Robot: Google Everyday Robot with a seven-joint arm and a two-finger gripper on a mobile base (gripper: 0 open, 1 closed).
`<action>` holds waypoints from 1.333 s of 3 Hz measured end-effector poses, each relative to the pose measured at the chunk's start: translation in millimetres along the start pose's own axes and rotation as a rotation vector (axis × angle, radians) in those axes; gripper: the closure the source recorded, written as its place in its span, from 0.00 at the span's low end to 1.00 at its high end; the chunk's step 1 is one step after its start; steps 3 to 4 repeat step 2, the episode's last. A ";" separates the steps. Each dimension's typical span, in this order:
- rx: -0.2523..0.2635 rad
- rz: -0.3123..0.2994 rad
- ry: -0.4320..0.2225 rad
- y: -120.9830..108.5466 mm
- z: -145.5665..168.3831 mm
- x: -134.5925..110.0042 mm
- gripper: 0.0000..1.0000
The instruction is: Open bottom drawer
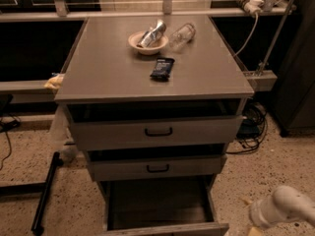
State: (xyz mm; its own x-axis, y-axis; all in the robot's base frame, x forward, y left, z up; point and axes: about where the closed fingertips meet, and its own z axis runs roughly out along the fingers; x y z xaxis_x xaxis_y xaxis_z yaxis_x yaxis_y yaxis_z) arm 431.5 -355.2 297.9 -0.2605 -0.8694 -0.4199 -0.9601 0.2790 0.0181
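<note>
The bottom drawer is the lowest of three in a grey metal cabinet. It stands pulled out, showing a long dark floor, thin side walls and a pale front edge at the bottom of the view. My white arm comes in from the lower right. My gripper is at the bottom edge, just right of the drawer's front right corner, mostly cut off by the frame.
The two upper drawers with black loop handles stand slightly out. The cabinet top holds a bowl, a clear bottle and a dark packet. A black bar lies on the floor at left, cables at right.
</note>
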 end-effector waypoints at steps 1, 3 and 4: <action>0.119 0.035 0.093 -35.1 -91.8 54.9 0.00; 0.131 0.035 0.093 -41.7 -93.9 54.8 0.00; 0.131 0.035 0.093 -41.7 -93.9 54.8 0.00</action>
